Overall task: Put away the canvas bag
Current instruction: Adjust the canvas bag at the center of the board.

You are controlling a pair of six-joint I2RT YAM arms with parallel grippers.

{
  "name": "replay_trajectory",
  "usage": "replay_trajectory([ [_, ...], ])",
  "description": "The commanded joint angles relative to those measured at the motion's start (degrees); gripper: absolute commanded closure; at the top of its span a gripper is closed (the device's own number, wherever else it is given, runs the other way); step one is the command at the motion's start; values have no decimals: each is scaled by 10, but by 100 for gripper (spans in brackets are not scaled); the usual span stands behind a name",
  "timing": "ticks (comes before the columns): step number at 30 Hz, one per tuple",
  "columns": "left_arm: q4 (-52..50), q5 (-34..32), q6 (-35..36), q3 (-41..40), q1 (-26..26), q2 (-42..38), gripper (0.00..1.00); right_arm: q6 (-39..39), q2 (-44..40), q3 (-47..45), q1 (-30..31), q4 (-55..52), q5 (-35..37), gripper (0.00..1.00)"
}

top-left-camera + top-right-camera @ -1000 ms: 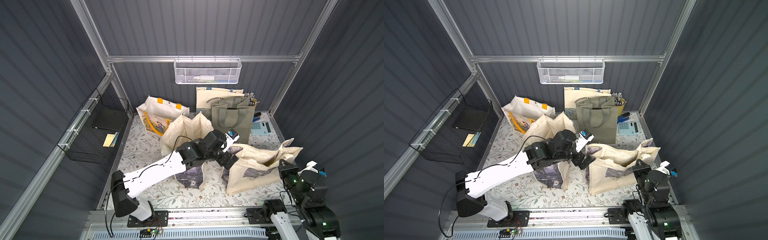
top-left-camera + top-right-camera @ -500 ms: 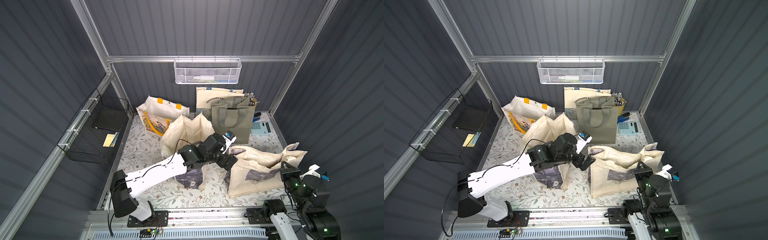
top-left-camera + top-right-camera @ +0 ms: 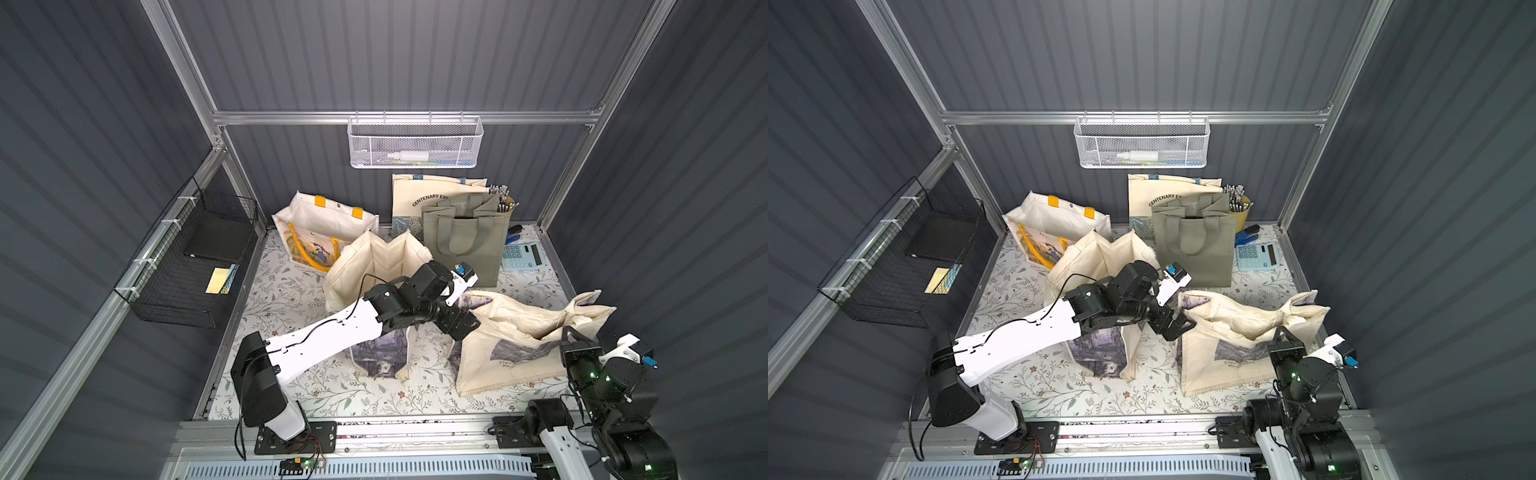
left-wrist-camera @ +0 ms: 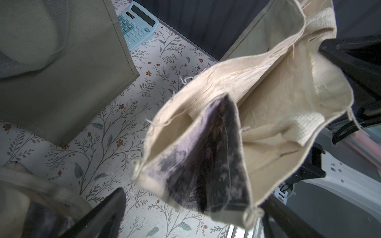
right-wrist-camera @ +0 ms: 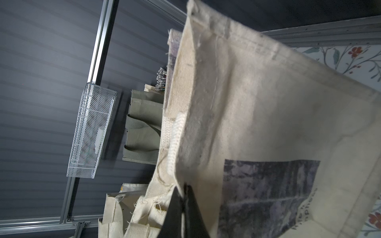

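Canvas bag [image 3: 519, 332] is slumping on the tabletop [image 3: 291, 299], right side, the right end effector [image 3: 571, 338] pinching its rim tight, while the left end effector [image 3: 463, 328] is gaping wide beside its other end.

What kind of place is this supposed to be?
Likely a mock storage closet built as a robot test cell: dark slatted walls on an aluminium frame, a wire basket hung up, and an olive tote among other bags on a floral floor.
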Motion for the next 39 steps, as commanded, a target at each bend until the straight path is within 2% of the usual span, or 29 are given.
replay_trajectory([
  [1,-6,37,32,25,2,-4,0,4,-6,-5,0,16,-5,100],
  [6,-23,98,73,50,3,4,1,1,-5,-7,0,24,-12,100],
  [13,-93,104,99,95,31,34,1,3,-6,-12,0,27,-19,100],
  [17,-96,105,103,97,39,45,0,3,-8,-10,0,25,-19,100],
  [22,-113,147,104,119,38,74,1,3,-10,-12,0,25,-17,100],
  [28,-100,168,112,136,38,96,1,4,-9,-17,0,34,-23,100],
  [35,-102,174,115,133,38,92,16,-4,-2,-17,0,43,-29,100],
  [38,-94,172,115,131,38,89,32,-9,1,-18,0,51,-33,100],
  [39,-96,175,115,133,38,93,40,-11,1,-18,0,54,-34,100],
])
